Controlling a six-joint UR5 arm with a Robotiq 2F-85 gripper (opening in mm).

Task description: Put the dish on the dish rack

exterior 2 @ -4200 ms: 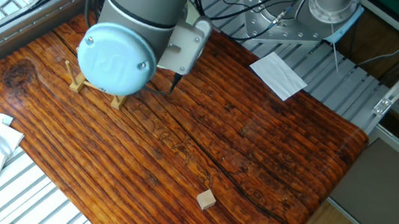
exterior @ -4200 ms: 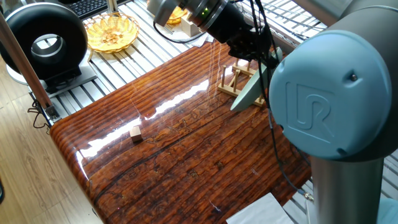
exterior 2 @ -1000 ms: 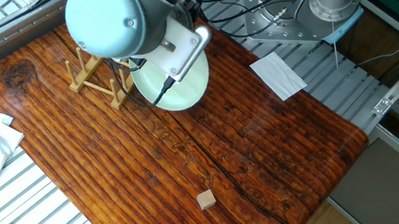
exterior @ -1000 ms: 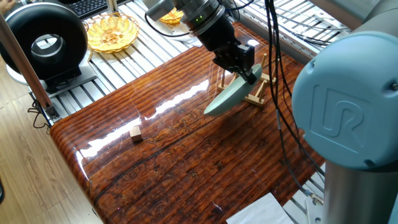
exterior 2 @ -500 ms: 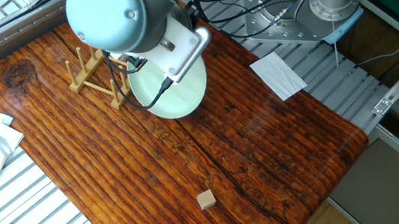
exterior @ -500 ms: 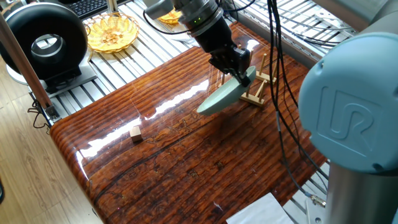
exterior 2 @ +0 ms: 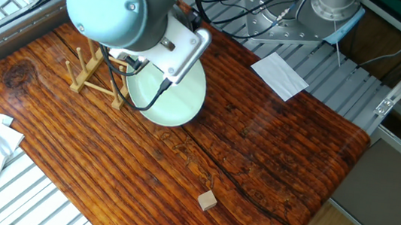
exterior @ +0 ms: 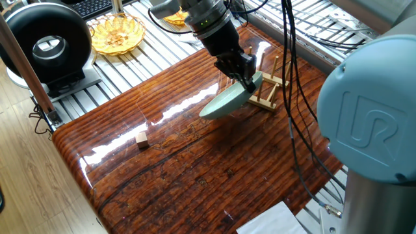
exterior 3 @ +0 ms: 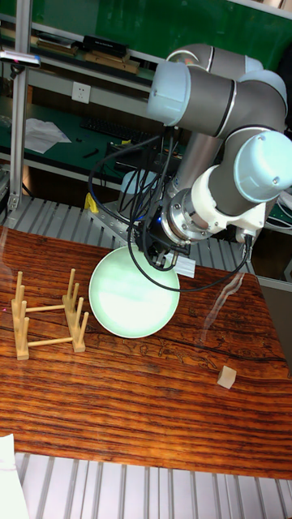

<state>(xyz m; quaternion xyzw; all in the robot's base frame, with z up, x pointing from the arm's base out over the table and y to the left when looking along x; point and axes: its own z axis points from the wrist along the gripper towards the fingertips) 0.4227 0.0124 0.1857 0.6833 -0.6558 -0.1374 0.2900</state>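
The dish (exterior: 224, 104) is a pale mint-green plate held tilted by its upper rim, its lower edge close to the wooden table. My gripper (exterior: 250, 79) is shut on that rim. In the tall fixed view the dish (exterior 3: 134, 304) faces the camera, with the gripper (exterior 3: 162, 255) at its top right edge. The dish rack (exterior: 268, 86), light wood with upright pegs, stands empty just beside the plate. In the other fixed view the dish (exterior 2: 175, 103) hangs right of the dish rack (exterior 2: 92, 77), and the arm hides the fingers. In the tall fixed view the dish rack (exterior 3: 47, 318) is left of the plate.
A small wooden cube (exterior: 142, 138) lies on the table toward the near left corner. A yellow wicker basket (exterior: 117, 32) and a black round device (exterior: 45, 42) sit beyond the table's left edge. White paper (exterior 2: 279, 74) lies at one table edge. Cables hang from the arm.
The gripper has carried the dish a little away from the rack and lower, tipping it flatter. Four seconds ago the plate was up against the rack.
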